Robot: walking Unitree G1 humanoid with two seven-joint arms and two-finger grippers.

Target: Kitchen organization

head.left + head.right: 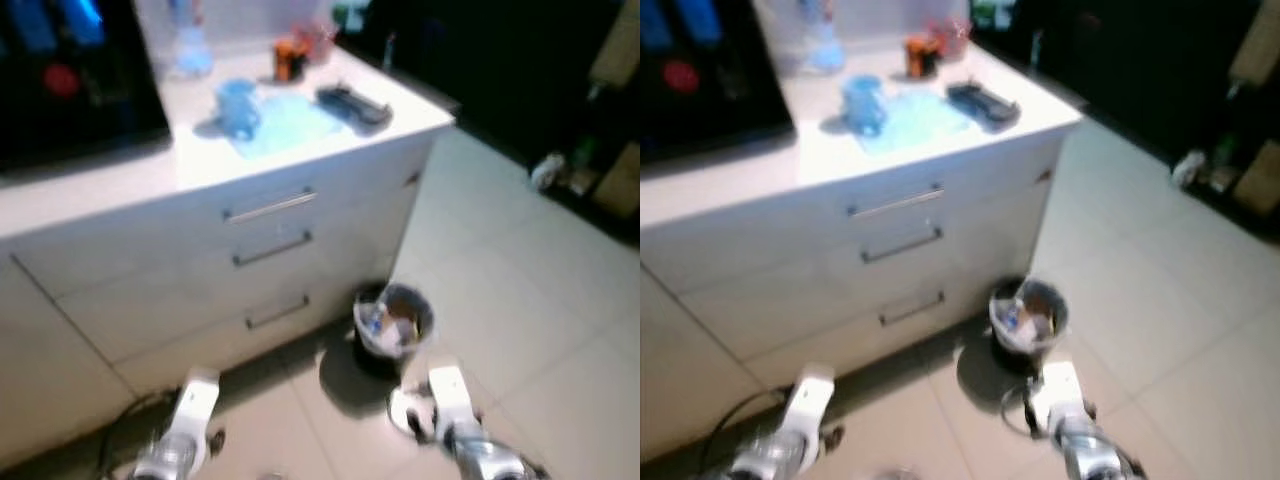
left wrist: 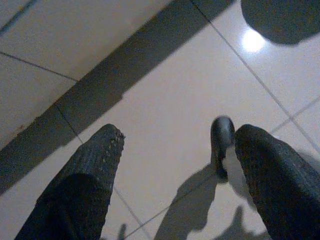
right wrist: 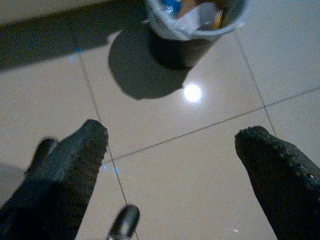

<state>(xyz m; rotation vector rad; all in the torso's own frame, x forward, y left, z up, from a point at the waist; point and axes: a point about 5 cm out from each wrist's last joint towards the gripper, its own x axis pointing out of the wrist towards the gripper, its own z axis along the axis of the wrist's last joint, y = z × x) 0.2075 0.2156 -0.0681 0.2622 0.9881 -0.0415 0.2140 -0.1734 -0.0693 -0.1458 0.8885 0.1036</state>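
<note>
A white kitchen counter [image 1: 120, 180] with three drawers [image 1: 270, 247] stands ahead. On its top sit a blue mug [image 1: 238, 105], a light blue cloth [image 1: 290, 122], a dark flat tray [image 1: 352, 104], an orange item [image 1: 287, 60] and a clear bottle [image 1: 190, 50]. My left arm [image 1: 185, 430] and right arm [image 1: 455, 410] hang low over the tiled floor. The left gripper [image 2: 180, 135] is open with bare tile between its fingers. The right gripper [image 3: 174, 131] is open too, above the floor just short of a bin [image 3: 195, 22].
A small black bin [image 1: 392, 322] lined with a bag and full of rubbish stands on the floor by the counter's corner. A dark appliance front [image 1: 70, 80] is at the left. Dark furniture and boxes [image 1: 610, 150] line the far right. Open tiled floor [image 1: 520, 290] lies to the right.
</note>
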